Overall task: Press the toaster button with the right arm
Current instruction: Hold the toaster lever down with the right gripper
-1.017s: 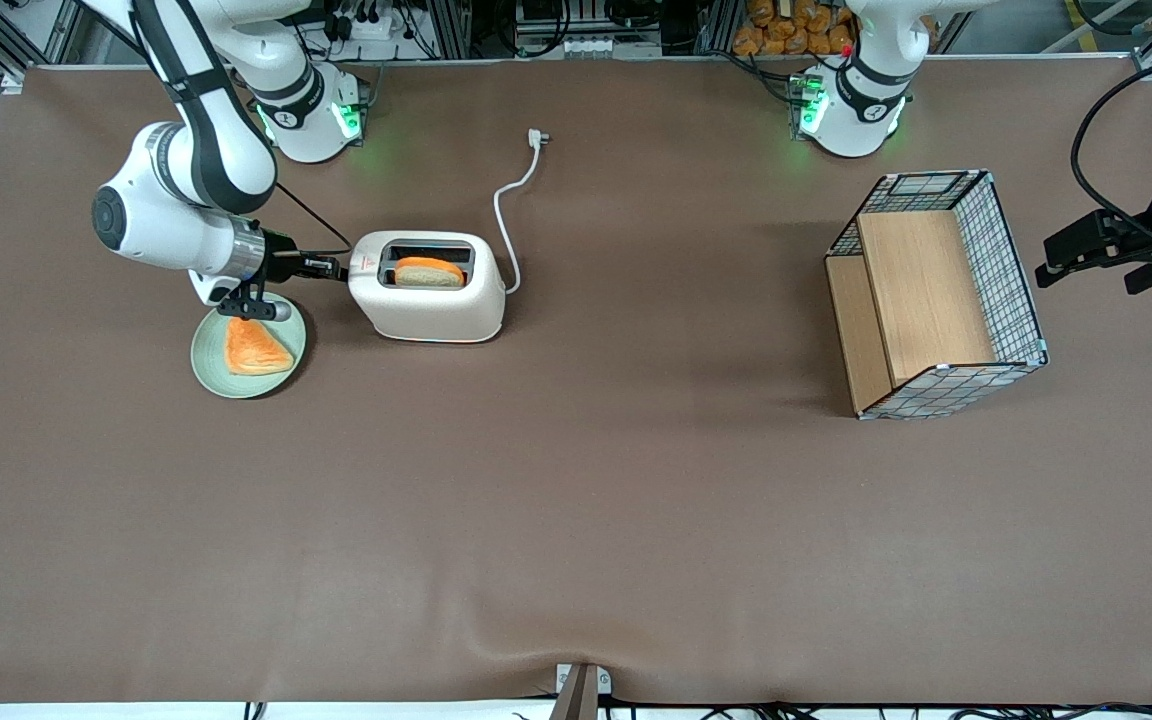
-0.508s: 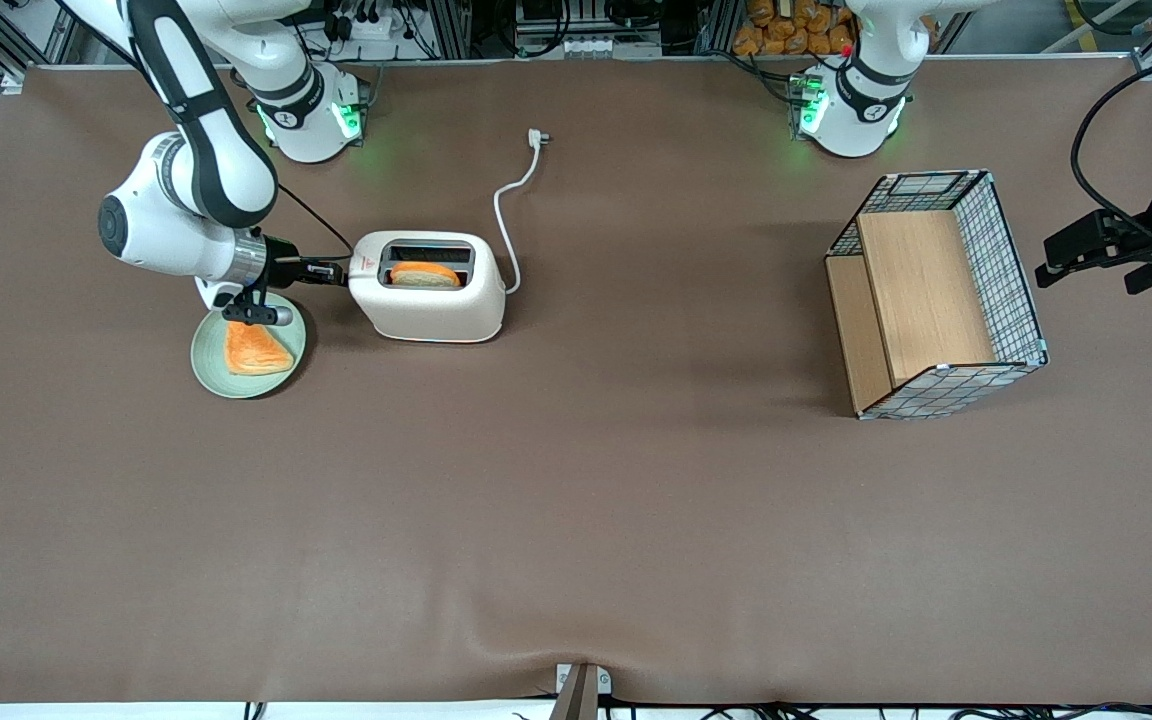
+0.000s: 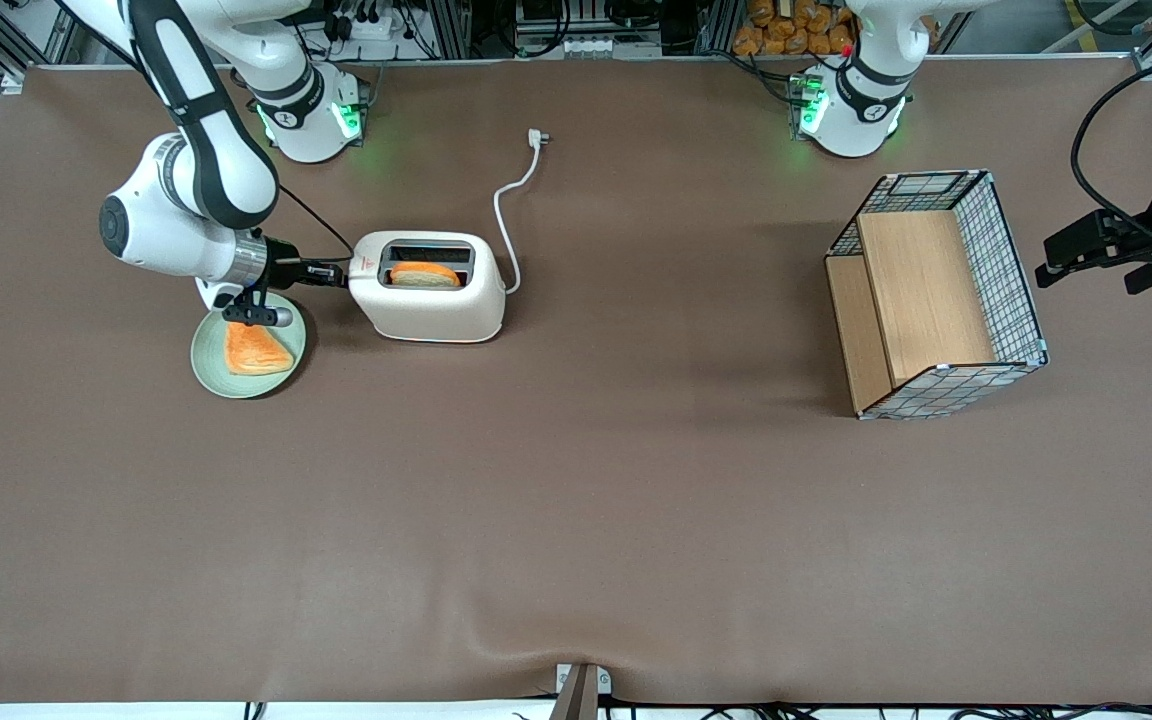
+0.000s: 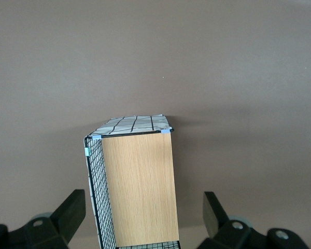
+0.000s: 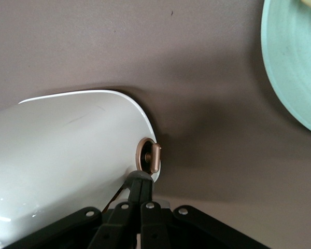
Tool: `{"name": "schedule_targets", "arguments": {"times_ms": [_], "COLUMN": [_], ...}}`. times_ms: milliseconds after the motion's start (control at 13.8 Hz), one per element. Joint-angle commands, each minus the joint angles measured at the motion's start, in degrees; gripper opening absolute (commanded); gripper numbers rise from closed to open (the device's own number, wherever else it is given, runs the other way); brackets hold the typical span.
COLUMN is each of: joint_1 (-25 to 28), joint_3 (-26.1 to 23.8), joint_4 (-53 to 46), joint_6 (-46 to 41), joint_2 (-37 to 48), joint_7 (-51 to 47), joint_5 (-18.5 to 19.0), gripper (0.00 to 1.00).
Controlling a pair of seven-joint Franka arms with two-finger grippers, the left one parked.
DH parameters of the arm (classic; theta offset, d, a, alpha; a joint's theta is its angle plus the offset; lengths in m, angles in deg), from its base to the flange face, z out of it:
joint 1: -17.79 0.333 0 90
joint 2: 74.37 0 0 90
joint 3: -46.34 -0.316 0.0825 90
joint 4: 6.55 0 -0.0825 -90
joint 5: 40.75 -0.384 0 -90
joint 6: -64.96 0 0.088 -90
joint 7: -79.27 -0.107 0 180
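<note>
The cream-white toaster (image 3: pixel 431 305) stands on the brown table with a slice of bread (image 3: pixel 425 273) sunk low in its top slot. The right arm's slim black gripper (image 3: pixel 340 272) is shut, its tips against the toaster's short end just below the red triangle mark (image 3: pixel 367 265). In the right wrist view the two fingers (image 5: pixel 140 181) lie pressed together against the rounded toaster (image 5: pixel 62 150) end, beside a small brown round knob (image 5: pixel 147 155). The toaster button is hidden under the fingertips.
A pale green plate (image 3: pixel 206 372) with an orange slice (image 3: pixel 256 348) lies under the wrist, nearer the front camera than the gripper; its rim (image 5: pixel 290 67) shows in the wrist view. The white cord (image 3: pixel 506 215) trails from the toaster. A wire-mesh wooden basket (image 3: pixel 936 295) stands toward the parked arm's end.
The gripper has dropped along the toaster's end, and the bread slice has sunk lower into the slot. Over the last half second almost nothing moved.
</note>
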Motion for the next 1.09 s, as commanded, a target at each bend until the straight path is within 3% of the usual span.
{"name": "schedule_targets", "arguments": {"times_ms": [0, 1017], "joint_1": [2.4, 2.0], "joint_3": [-0.5, -0.3], "joint_4": [1.1, 1.0], "joint_6": [5.5, 3.8], "joint_2": [-3.6, -1.5], "joint_7": [4.7, 5.4], "joint_5": [-3.5, -3.4], "gripper": [0.00, 0.00]}}
